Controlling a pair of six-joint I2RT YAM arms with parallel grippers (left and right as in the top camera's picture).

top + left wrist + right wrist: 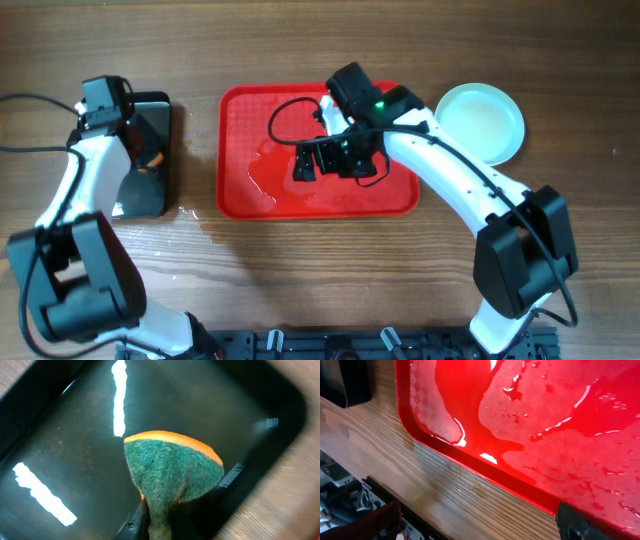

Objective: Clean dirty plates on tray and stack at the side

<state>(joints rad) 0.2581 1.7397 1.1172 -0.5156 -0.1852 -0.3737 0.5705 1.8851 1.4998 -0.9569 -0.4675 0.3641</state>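
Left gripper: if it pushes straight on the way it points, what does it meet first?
The sponge pinched in the left gripper leads; right beyond it lies the black tray, so that comes first. Gap unclear.

The right arm [450,170] hides the tray's [240,150] far right corner

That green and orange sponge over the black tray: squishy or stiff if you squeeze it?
Probably squishy: the sponge narrows to a pinched stem at the bottom and fans out above. Its fuzzy green face looks rough, so it likely won't slip easily. The orange foam layer suggests it is light.
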